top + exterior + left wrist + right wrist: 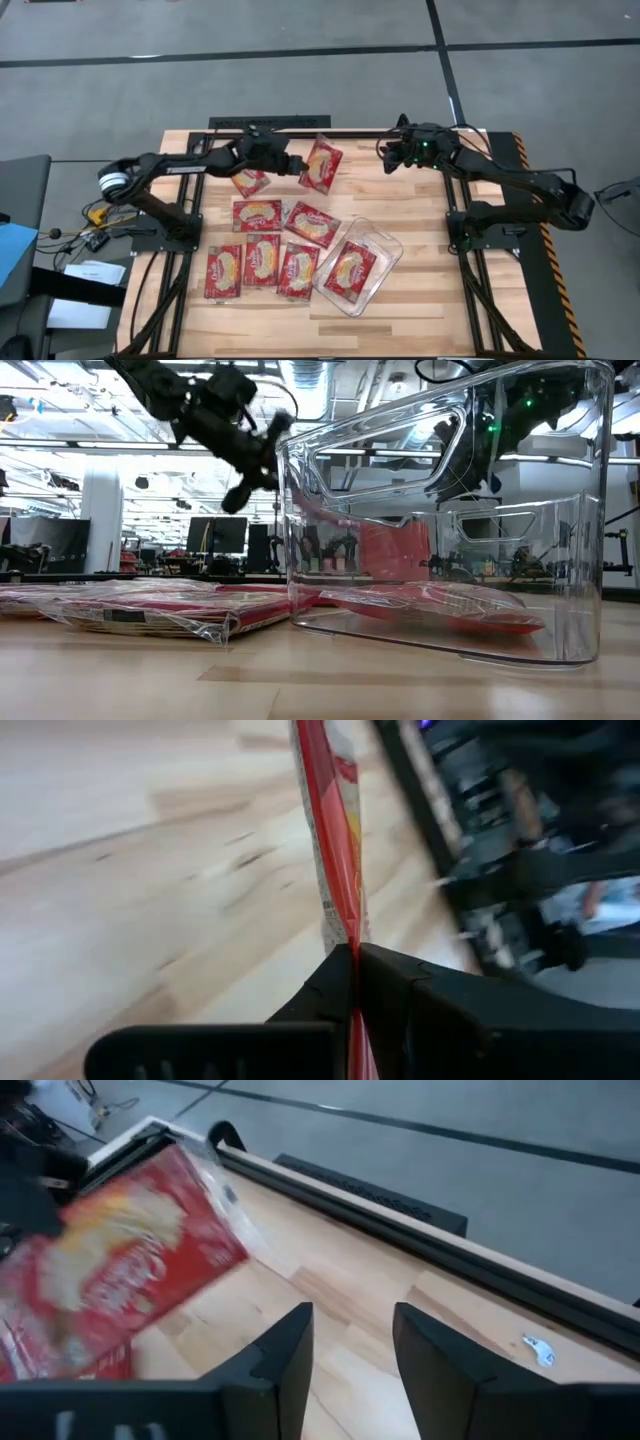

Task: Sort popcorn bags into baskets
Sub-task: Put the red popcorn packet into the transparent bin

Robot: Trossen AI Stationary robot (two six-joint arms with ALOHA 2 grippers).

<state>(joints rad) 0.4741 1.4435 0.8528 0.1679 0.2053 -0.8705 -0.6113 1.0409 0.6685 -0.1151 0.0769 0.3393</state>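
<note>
My left gripper [297, 163] is over the far middle of the table, shut on a red popcorn bag [323, 165]. That bag shows edge-on in the left wrist view [335, 840] and flat-faced in the right wrist view [120, 1270]. My right gripper [388, 156] hovers open just right of that bag, its fingers [350, 1350] apart over bare wood. The clear basket [385, 243] sits near the table's middle right with one bag [350, 270] lying flat inside. Several more bags [262, 262] lie flat on the table left of the basket. My left gripper pinches the bag between its two fingers at one edge [350, 948], the edge nearest the table's left. The fingers come slanting down from the table's left. The bag sticks out beyond the fingertips toward the right arm, tilted and lifted off the wood.
The basket's tall clear wall [450, 510] fills the low view, with flat bags [150, 612] beside it. A black frame rail [300, 125] runs along the table's far edge. Bare wood lies between the basket and the right arm's base [470, 225].
</note>
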